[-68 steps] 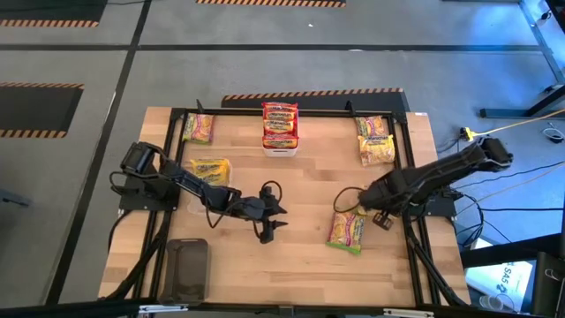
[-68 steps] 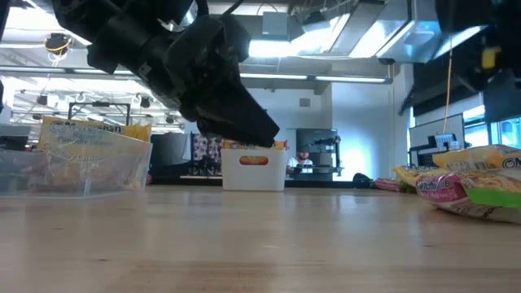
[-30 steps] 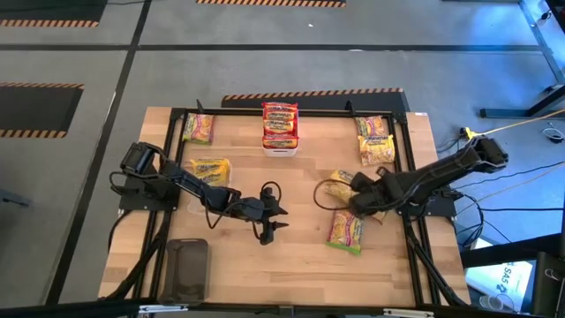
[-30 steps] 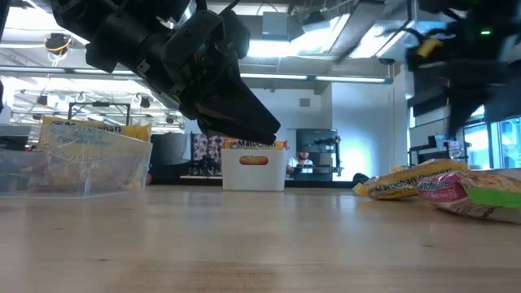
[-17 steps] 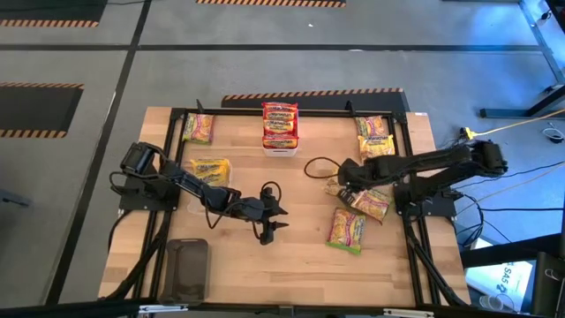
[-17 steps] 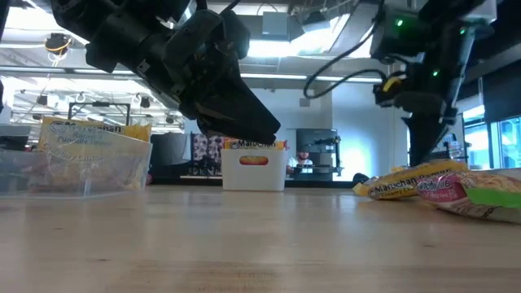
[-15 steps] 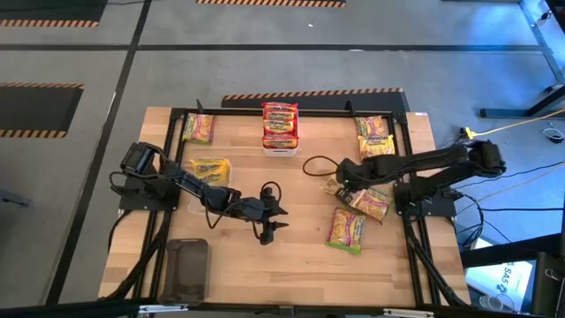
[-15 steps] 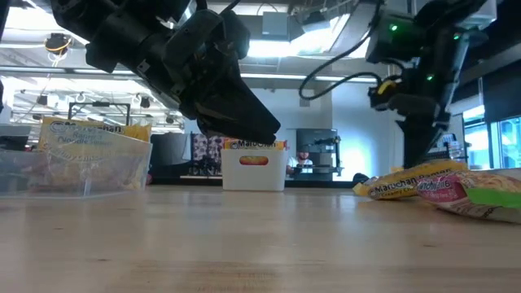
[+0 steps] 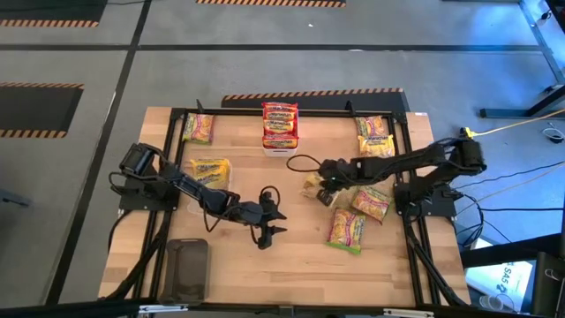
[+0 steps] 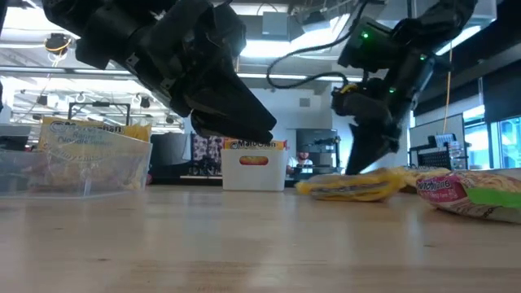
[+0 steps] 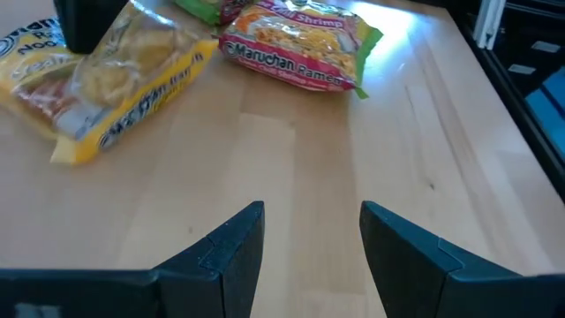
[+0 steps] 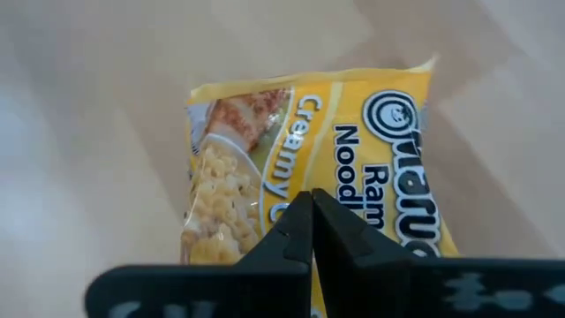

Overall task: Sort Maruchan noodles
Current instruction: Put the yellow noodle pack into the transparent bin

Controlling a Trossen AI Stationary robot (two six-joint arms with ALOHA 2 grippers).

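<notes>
A yellow Maruchan noodles packet (image 9: 310, 185) (image 12: 265, 159) lies flat on the table near its middle. My right gripper (image 9: 321, 189) (image 12: 311, 205) stands shut on top of it. More packets lie right of it (image 9: 371, 202) (image 9: 346, 230) and at the far right (image 9: 374, 137). A white bin (image 9: 280, 148) at the far edge holds red-banded packets, and a clear bin (image 9: 205, 200) at the left holds a yellow one. My left gripper (image 9: 265, 227) (image 11: 309, 231) hovers open over bare wood left of the middle. My right gripper presses its shut fingertips (image 12: 300, 221) down on the yellow packet's printed top face (image 12: 269, 190), about halfway along it. The fingers slant down from the table's right side. The packet lies flat on the wood (image 10: 352, 190).
A dark tray (image 9: 187, 269) sits at the near left corner. One more packet (image 9: 199, 128) lies at the far left. A black frame (image 9: 291, 111) runs round the table's edges. Bare wood spreads between the two grippers and along the near edge.
My right gripper has moved toward the table's left edge and sunk, tipping more steeply down. The yellow packet under it has slid along the table toward the middle, away from the packets on the right. My left gripper has kept still.
</notes>
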